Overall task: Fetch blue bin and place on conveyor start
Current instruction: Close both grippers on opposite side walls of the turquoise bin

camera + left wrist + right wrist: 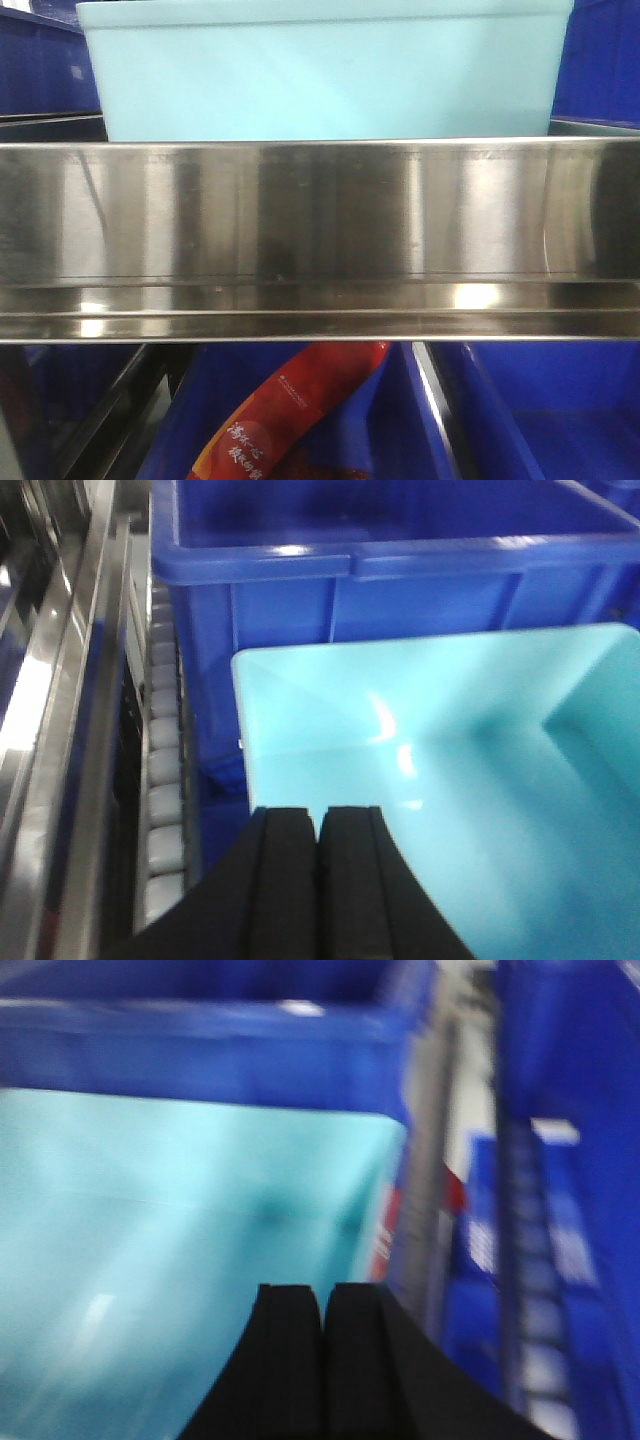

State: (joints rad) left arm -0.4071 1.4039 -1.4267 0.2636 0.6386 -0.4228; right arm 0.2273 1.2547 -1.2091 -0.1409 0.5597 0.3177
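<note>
Exterior front-facing view has the blue bin sitting just behind the stainless-steel shelf rail, with dark blue bins at both sides. In the wrist views, the left pincer and right pincer each hang over its near edge, fingers pressed together, gripping nothing.
</note>
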